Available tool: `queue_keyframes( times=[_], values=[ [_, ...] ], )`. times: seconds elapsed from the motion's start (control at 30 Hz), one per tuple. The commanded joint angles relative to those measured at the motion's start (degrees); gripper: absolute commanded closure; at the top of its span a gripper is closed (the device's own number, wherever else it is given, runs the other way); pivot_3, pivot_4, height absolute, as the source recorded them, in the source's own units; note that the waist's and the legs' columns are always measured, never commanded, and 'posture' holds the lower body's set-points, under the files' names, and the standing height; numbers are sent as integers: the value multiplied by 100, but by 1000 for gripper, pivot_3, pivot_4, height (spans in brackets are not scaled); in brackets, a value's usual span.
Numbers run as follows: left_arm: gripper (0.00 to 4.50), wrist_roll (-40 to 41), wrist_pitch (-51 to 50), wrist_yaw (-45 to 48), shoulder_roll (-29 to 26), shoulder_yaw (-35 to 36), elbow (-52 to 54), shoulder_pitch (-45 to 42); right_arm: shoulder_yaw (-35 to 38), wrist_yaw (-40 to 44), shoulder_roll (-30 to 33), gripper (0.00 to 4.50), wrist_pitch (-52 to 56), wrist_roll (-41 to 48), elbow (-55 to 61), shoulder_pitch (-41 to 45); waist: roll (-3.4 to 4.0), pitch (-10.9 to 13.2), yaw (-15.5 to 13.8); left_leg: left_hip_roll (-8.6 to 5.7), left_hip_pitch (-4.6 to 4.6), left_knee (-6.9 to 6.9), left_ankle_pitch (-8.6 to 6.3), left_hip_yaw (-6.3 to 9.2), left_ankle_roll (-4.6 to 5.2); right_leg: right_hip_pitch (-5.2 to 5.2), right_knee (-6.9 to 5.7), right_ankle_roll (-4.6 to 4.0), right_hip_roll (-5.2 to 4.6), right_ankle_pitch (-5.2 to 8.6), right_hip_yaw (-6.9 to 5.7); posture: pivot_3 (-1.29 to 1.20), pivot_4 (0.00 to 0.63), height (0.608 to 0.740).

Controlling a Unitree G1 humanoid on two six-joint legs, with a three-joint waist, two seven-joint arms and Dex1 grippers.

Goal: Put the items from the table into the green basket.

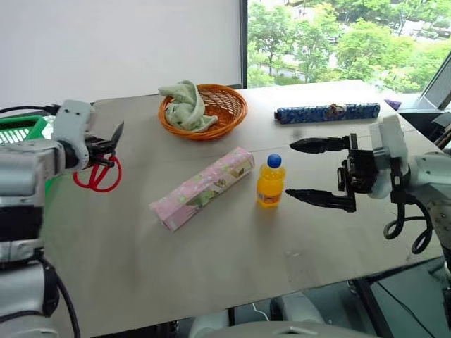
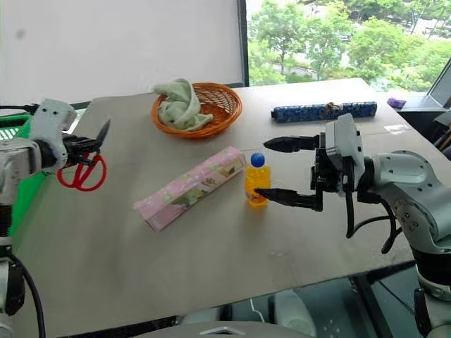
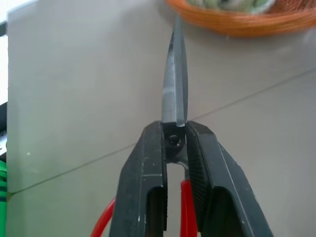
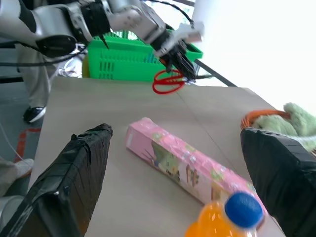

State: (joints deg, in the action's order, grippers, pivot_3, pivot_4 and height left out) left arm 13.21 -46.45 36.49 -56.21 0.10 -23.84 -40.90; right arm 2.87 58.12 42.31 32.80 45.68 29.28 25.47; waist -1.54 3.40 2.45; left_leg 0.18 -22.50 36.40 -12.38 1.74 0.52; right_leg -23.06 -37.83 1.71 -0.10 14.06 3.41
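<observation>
My left hand (image 1: 106, 149), clamped on the red-handled scissors (image 1: 97, 172), should next carry them past the worktop's (image 1: 211, 239) left edge over the green basket (image 4: 126, 59), while my right hand (image 1: 318, 172) is spread apart beside the orange drink bottle (image 1: 270, 183).

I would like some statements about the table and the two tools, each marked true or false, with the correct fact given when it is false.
1. The left tool is shut on the scissors. True.
2. The orange bottle lies on its side. False: it stands upright on the table.
3. The right tool is open, with nothing held. True.
4. The pink box is inside the green basket. False: it lies on the table, beside the bottle.
5. A green cloth sits in the round orange basket. True.
6. The scissors' handles are blue. False: they are red.
</observation>
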Motion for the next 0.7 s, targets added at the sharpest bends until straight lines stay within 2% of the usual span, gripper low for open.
queue_keyframes(
  times=[0.03,0.07,0.1,0.13,0.17,0.2,0.27,0.3,0.37,0.43,0.5,0.6,0.7],
  values=[
    [4418,-826,1154,148,241,-595,-1620,-497,37,-121,19,0,73,82,250,66,0,-2,-29,0,-21,4,0,0,0,-19,-4,2,0,-2,-1,-86,0,740],
    [4418,-992,1428,177,305,-689,-2097,-600,14,-122,38,0,70,41,301,38,-1,-2,-19,0,-37,6,0,-3,0,-31,-7,4,0,-21,2,-95,0,740],
    [3395,-1086,1701,204,347,-706,-2474,-694,-4,-124,62,0,68,6,359,3,0,-2,-2,-2,-41,6,0,-10,0,-36,-10,0,0,-25,8,-119,0,740],
    [3174,-1082,1882,189,385,-614,-2756,-811,-17,-133,81,0,67,-22,409,-33,-2,-1,20,-2,-46,6,0,-17,1,-44,-12,0,1,-26,14,-127,0,740],
    [2718,-1010,1985,232,408,-484,-2876,-918,-18,-156,98,0,73,-36,460,-72,-7,-1,45,1,-52,6,0,-22,1,-53,-13,0,4,-27,19,-134,0,740],
    [2215,-904,2014,382,411,-366,-2797,-970,-11,-194,111,0,86,-40,511,-110,-13,0,78,3,-59,7,0,-22,1,-60,-13,0,4,-27,19,-136,0,740],
    [1084,-353,1583,962,354,-23,-1686,-726,44,-309,121,0,127,-12,607,-207,-14,-1,141,9,-95,22,0,-2,1,-82,-13,-1,4,-28,-3,-147,0,740],
    [828,-124,1314,1173,333,126,-1180,-586,68,-349,127,0,140,3,642,-247,-14,-1,153,10,-118,33,0,8,1,-99,-16,-1,2,-29,-13,-148,0,740],
    [828,707,101,1607,168,457,656,55,136,-423,164,0,153,9,723,-414,-14,-2,177,10,-142,46,0,18,1,-112,-18,-2,-8,-30,-24,-147,0,740],
    [828,1202,-716,1691,67,669,1906,542,177,-467,190,0,165,25,776,-518,-7,-7,263,9,-134,46,-8,28,12,-109,-23,-1,-47,-30,-9,-145,0,740],
    [828,1439,-1168,1591,42,809,2566,801,184,-507,197,0,176,46,806,-552,6,-9,338,0,-123,48,-11,26,18,-102,-24,1,-55,-30,-2,-134,0,740],
    [84,1961,-2087,1354,258,709,3781,1142,166,-541,199,0,161,32,841,-690,8,-8,405,5,-108,57,-10,27,18,-90,-31,14,-38,-32,-1,-132,0,740],
    [19,1819,-2441,892,462,263,4196,1112,173,-476,273,0,128,-33,850,-831,8,-6,411,8,-52,64,-10,23,18,-25,-30,32,-2,-18,-16,-139,0,740]
  ],
)
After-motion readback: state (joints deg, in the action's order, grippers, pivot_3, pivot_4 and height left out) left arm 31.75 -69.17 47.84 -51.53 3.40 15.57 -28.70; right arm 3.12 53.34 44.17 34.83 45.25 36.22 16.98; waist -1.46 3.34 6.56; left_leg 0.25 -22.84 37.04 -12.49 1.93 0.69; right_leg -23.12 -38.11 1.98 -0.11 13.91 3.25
